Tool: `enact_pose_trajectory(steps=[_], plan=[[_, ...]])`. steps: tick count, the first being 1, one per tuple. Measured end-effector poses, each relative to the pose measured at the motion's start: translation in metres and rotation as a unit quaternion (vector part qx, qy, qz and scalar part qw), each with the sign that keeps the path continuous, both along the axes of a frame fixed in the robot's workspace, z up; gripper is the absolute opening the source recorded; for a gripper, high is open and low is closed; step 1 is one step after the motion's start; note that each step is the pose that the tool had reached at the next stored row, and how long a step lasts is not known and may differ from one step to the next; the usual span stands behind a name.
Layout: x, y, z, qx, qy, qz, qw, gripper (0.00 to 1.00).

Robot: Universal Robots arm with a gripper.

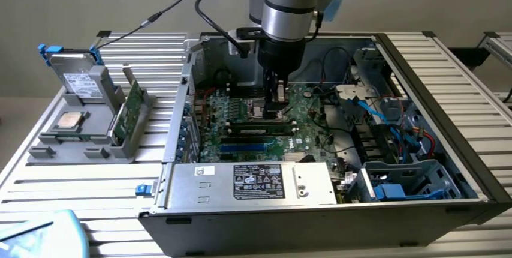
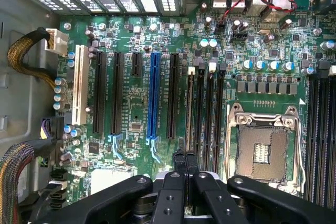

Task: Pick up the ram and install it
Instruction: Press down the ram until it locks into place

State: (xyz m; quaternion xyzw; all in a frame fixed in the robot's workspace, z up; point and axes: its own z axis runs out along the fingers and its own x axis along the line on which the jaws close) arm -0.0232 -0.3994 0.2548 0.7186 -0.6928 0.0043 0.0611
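Observation:
The ram (image 1: 260, 128) stands in one of the long black memory slots on the motherboard (image 1: 313, 120), its dark chips facing the exterior view. Seen edge-on in the wrist view, the ram (image 2: 189, 114) is a thin brownish line in the slot furthest from the CPU socket (image 2: 261, 150). My gripper (image 1: 274, 114) reaches down into the open computer case just above the ram. The black fingers (image 2: 177, 174) are shut together, and the gripper (image 2: 185, 156) sits over one end of that slot. Whether the tips touch the ram I cannot tell.
A silver power supply (image 1: 256, 183) closes the case's near side, and drive bays with blue cables (image 1: 400, 150) fill the exterior view's right. A grey fixture (image 1: 80, 144) outside the case holds a taller green board (image 1: 128, 114) and a hard drive (image 1: 78, 78). Braided cables (image 2: 21, 56) run beside the expansion slots.

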Motion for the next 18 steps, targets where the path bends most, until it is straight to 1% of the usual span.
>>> enact_pose_trajectory(steps=[4, 7, 10, 12, 14, 16, 18], plan=[[0.0002, 0.0000, 0.0000, 0.0000, 0.0000, -0.003, 1.0000, 0.11], [0.0002, 0.0000, 0.0000, 0.0000, 0.0000, -0.025, 0.9997, 0.11], [0.0002, 0.0000, 0.0000, 0.0000, 0.0000, -0.048, 0.9989, 0.11], [0.0002, 0.0000, 0.0000, 0.0000, 0.0000, -0.063, 0.9980, 0.11], [0.0002, 0.0000, 0.0000, 0.0000, 0.0000, -0.079, 0.9969, 0.11], [0.0002, 0.0000, 0.0000, 0.0000, 0.0000, -0.095, 0.9955, 0.11], [0.0002, 0.0000, 0.0000, 0.0000, 0.0000, -0.112, 0.9937, 0.11]])
